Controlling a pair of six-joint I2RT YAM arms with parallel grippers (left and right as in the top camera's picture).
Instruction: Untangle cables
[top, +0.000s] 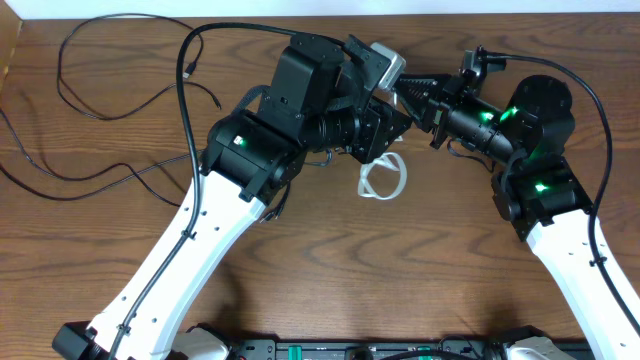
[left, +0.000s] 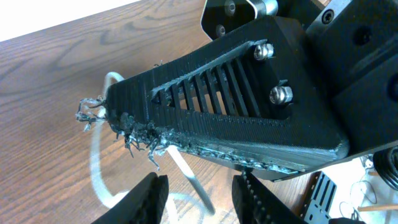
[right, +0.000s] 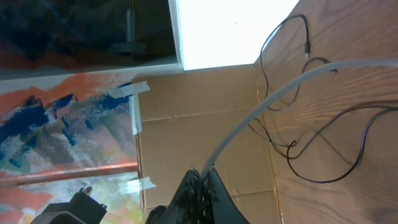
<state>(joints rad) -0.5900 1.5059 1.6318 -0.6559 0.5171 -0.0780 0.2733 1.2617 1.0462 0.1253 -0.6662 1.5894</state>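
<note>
My right tool (right: 202, 180) is clenched tight on the white cable (right: 267, 102). I can see the cord come out from its closed tips and bend up and away over the tabletop (top: 330, 270). My left tool (left: 199, 190) is just beside it. Its two fingers stand apart, with nothing squeezed between them. In the left wrist view the white cable hangs above the wood under the right tool's ribbed black finger and runs toward the gap of my left tool. From above, both tools meet close together near the far middle of the tabletop. A loop of the white cable hangs in the air just below them. The black cables (right: 292, 146) are well apart from the tools. They are spread in loose curves over the left side of the tabletop and cross one another in places.
</note>
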